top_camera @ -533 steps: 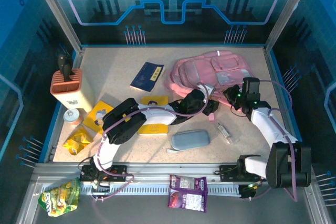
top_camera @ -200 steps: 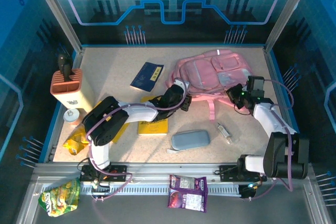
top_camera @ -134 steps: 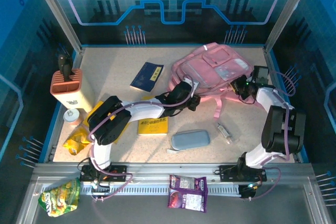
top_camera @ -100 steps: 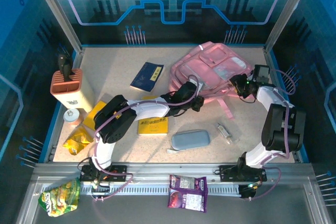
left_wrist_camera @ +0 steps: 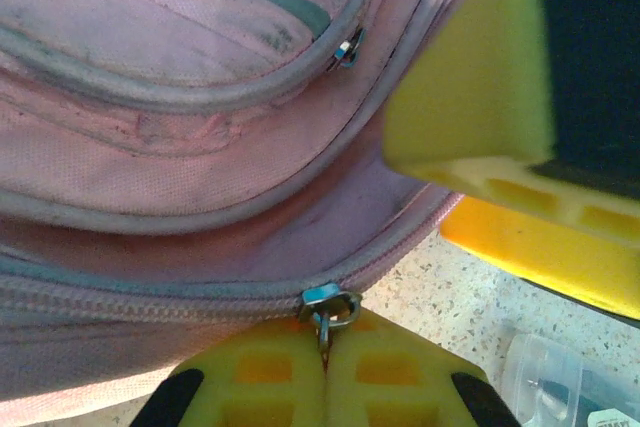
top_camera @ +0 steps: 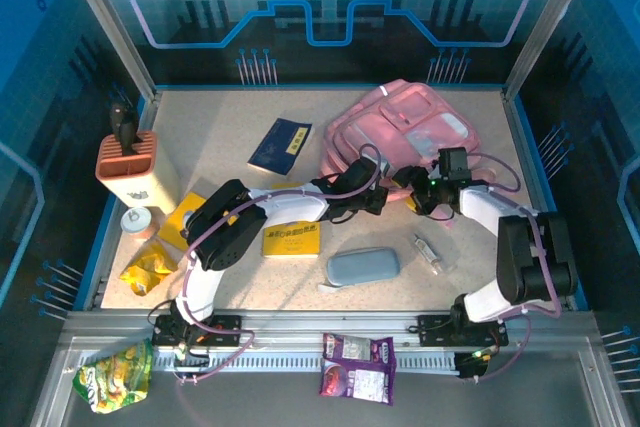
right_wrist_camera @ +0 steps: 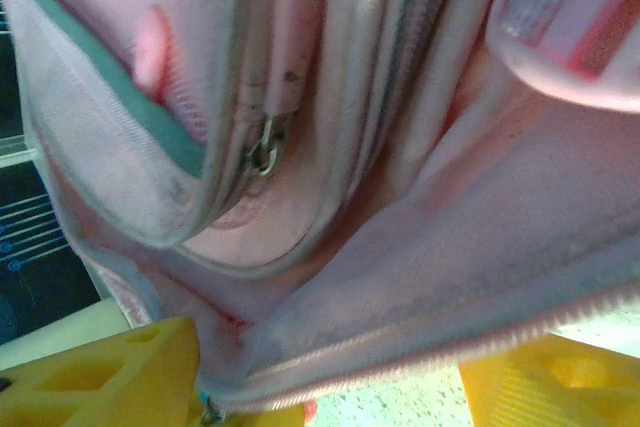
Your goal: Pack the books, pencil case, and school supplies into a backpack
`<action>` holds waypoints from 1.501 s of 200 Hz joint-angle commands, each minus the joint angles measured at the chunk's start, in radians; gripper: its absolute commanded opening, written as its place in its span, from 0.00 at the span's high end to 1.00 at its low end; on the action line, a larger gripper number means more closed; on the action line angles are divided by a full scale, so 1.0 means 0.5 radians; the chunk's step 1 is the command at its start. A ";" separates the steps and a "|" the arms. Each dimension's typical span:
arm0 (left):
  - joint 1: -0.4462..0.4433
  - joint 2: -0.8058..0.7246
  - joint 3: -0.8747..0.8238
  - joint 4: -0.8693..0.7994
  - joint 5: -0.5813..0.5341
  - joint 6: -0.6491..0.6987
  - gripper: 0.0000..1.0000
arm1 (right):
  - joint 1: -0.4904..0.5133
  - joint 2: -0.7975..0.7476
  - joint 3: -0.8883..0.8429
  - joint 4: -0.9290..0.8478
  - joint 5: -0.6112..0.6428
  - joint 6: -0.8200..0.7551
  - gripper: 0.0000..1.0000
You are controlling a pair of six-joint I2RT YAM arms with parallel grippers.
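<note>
The pink backpack lies at the back right, its near edge raised. My left gripper is shut on the metal zipper pull of its main zip. Right beside it, my right gripper stands open, with the backpack's zipped edge lying between the spread fingers. The navy book lies left of the backpack. The yellow book sits partly under my left arm. The grey-blue pencil case and the small clear tube lie nearer the front.
An orange-and-cream holder stands at the far left, with a small cup, a yellow booklet and a yellow snack bag near it. A purple packet and a green bag rest on the front rail.
My right gripper has opened and swung from the backpack's right side to its near edge, beside the left gripper. The backpack has been tipped up and turned. The left gripper has closed.
</note>
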 commanded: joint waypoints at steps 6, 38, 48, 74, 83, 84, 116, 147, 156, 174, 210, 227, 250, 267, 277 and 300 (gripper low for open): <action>-0.009 0.057 0.067 -0.049 -0.019 -0.040 1.00 | 0.045 0.147 0.056 0.074 0.103 0.157 0.34; -0.008 0.117 0.094 -0.053 -0.010 -0.029 1.00 | 0.052 0.231 0.082 0.150 0.174 0.200 0.54; -0.009 0.134 0.106 -0.041 -0.002 -0.024 1.00 | 0.054 0.235 0.073 0.184 0.157 0.213 0.62; -0.012 0.195 0.159 -0.037 -0.047 -0.015 0.97 | 0.083 0.220 0.063 0.196 0.182 0.231 0.81; -0.013 0.213 0.162 -0.002 -0.074 -0.028 0.96 | 0.084 0.226 0.067 0.185 0.173 0.235 0.86; -0.013 0.216 0.162 0.005 -0.076 -0.030 0.96 | 0.083 0.227 0.067 0.187 0.172 0.236 0.86; -0.035 0.285 0.212 0.057 -0.174 -0.068 0.90 | 0.105 0.244 0.047 0.238 0.140 0.278 0.99; -0.040 0.324 0.233 0.070 -0.244 -0.105 0.85 | 0.111 0.247 0.044 0.253 0.118 0.299 1.00; -0.043 0.332 0.230 0.074 -0.260 -0.118 0.84 | 0.113 0.242 0.041 0.255 0.120 0.307 1.00; -0.042 0.349 0.217 0.119 -0.246 -0.139 0.79 | 0.119 0.236 0.045 0.256 0.115 0.314 1.00; -0.053 0.379 0.228 0.167 -0.313 -0.176 0.81 | 0.137 0.208 0.047 0.250 0.142 0.327 1.00; -0.055 0.385 0.234 0.197 -0.331 -0.177 0.88 | 0.135 0.193 0.043 0.242 0.150 0.326 1.00; -0.054 0.368 0.241 0.138 -0.410 -0.187 1.00 | 0.135 0.183 0.057 0.229 0.156 0.321 1.00; -0.053 0.323 0.203 0.114 -0.448 -0.165 1.00 | 0.134 0.160 0.073 0.197 0.173 0.295 1.00; -0.050 0.284 0.169 0.096 -0.457 -0.164 1.00 | 0.126 0.144 0.082 0.172 0.183 0.269 1.00; -0.044 0.167 0.054 0.033 -0.427 -0.154 1.00 | 0.065 0.122 0.094 0.133 0.137 0.200 1.00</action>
